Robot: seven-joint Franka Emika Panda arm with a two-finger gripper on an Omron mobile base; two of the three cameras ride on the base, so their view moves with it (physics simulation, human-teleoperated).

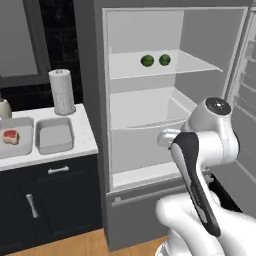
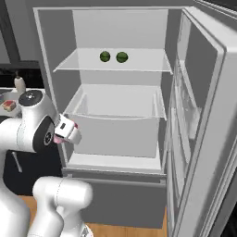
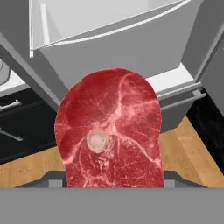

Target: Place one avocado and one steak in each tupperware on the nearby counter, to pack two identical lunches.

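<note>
Kitchen scene, seen first from the left base view: an open fridge point(image 1: 170, 95) fills the middle, with two round green fruits point(image 1: 155, 60) side by side near the middle of its upper glass shelf. Left of the fridge, a white marble counter point(image 1: 85, 135) sits over dark cabinets. Two grey tupperware trays rest on it. The near tray point(image 1: 54, 135), close to the counter's right end, holds nothing visible. The far tray point(image 1: 20, 145), at the picture's left edge, holds a red steak point(image 1: 10, 136). A paper towel roll point(image 1: 62, 91) stands upright at the counter's back edge. The white arm rises at lower right, in front of the fridge's lower drawer.

From the right base view, the fridge door point(image 2: 208, 115) swings open to the right. The same two fruits sit on the upper shelf. The gripper point(image 2: 59, 138) is in front of the fridge's lower left edge, a sliver of pink showing at it.

From the hand view, a second steak point(image 3: 109, 131) stands between the fingertips, its long axis running up the picture, the rounded end pointing away from the hand, a round white bone low in the middle. The gripper is clamped on this steak, jaws partly spread around it. Behind it are the fridge drawer and wooden floor point(image 3: 192, 153).
</note>
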